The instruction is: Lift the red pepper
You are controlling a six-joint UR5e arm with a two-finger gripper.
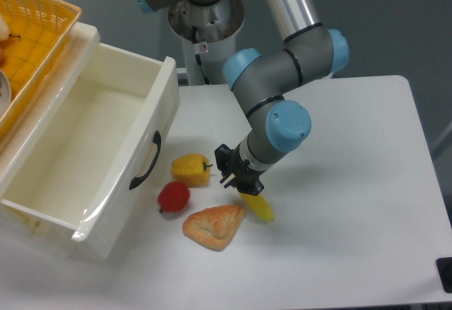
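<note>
The red pepper (174, 197) is small, glossy and rounded, and lies on the white table just in front of the drawer's front panel. My gripper (236, 174) hangs low over the table about a hand's width to the right of the pepper, not touching it. Its dark fingers (224, 160) look spread apart with nothing between them. A small yellow banana-like piece (259, 208) lies right under and behind the gripper's lower side, partly hidden by it.
A yellow pepper (191, 169) lies just above the red one. An orange-tan bread piece (214, 227) lies to its lower right. An open white drawer (157, 123) with a black handle (145, 162) stands at left, with a yellow basket (42, 20) behind it.
</note>
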